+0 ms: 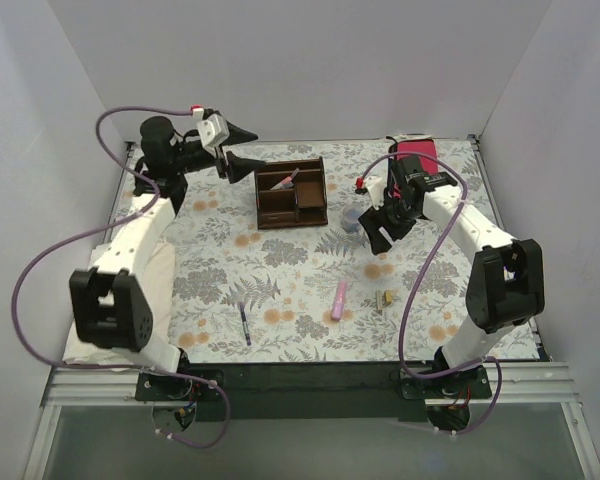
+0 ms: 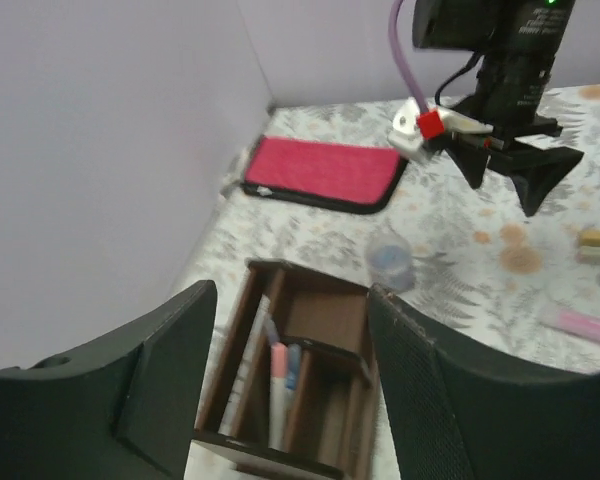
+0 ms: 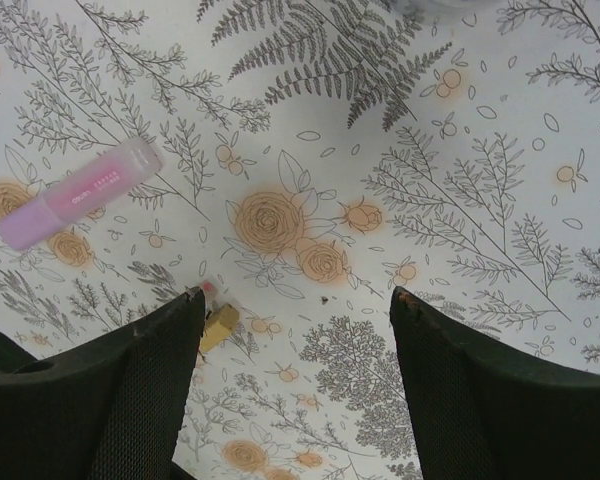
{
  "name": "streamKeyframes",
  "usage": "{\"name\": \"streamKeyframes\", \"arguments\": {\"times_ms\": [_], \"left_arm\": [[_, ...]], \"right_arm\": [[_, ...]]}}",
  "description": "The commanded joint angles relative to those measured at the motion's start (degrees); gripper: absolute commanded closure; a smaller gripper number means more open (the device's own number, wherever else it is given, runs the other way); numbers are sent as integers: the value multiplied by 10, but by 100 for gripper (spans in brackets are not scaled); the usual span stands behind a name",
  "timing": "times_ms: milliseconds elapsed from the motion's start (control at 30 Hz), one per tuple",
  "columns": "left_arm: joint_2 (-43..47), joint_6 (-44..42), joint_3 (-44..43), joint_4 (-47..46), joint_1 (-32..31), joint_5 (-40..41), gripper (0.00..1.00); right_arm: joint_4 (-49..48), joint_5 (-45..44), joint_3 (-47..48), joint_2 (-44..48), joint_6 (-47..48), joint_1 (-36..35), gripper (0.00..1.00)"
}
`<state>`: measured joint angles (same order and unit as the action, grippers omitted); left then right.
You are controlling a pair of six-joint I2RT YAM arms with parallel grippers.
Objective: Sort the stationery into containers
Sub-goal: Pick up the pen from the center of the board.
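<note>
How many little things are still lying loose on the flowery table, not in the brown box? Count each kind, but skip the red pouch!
Black pen: 1
Pink marker: 1
Yellowish block: 1
Bluish cup: 1
Total: 4

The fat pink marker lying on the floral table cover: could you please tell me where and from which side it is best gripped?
Probably mid-barrel, from straight above, fingers closing across the narrow width. The fat pink marker lies flat with bare floral table cover along both long sides, and the open right gripper hangs nearest it.
</note>
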<state>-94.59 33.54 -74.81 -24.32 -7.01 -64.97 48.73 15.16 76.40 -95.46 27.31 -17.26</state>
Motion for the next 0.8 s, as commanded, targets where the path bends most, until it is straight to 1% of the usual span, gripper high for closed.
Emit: {"name": "streamKeyframes", "arguments": {"times_ms": [0,33,67,100,133,167,200,233,267,333,367,400,500,600,700,733,767], "left_arm": [[124,-617,-50,758,-1,21,41],[127,-764,-57,879,-1,80,42],[128,-934,-60,978,0,120,43],[151,-915,-55,1041,-1,145,44],[170,-922,-23,1044,-1,157,44],[191,-988,3,1043,-1,189,42],[208,-1031,29,1043,-5,207,41],[230,-1066,74,1041,-9,234,41],[232,-1094,89,1040,-12,261,41],[223,-1097,101,1041,-18,254,42],[223,-1098,115,1041,-19,235,42],[225,-1130,128,1041,-22,232,42],[233,-1192,175,1041,-37,220,42],[222,-1195,198,1041,-75,219,43],[198,-1163,202,1039,-105,218,43],[187,-1133,197,1030,-110,201,44],[178,-1015,190,982,-119,182,46]], "right_arm": [[15,44,13,33,69,-34,20],[16,41,12,37,83,-44,20],[17,37,12,41,94,-56,20],[18,37,13,42,102,-66,20],[20,39,13,44,120,-86,21],[19,40,12,46,126,-95,21],[19,41,13,47,128,-103,21],[18,42,15,48,130,-119,21],[18,43,16,49,131,-127,22],[15,42,23,59,134,-146,22],[15,42,25,66,123,-148,22],[13,41,28,70,115,-148,22],[9,40,16,92,103,-148,22],[7,37,-11,113,99,-148,22],[4,36,-32,135,90,-148,22],[2,36,-36,139,87,-147,22],[-1,33,-42,148,83,-148,22]]}}
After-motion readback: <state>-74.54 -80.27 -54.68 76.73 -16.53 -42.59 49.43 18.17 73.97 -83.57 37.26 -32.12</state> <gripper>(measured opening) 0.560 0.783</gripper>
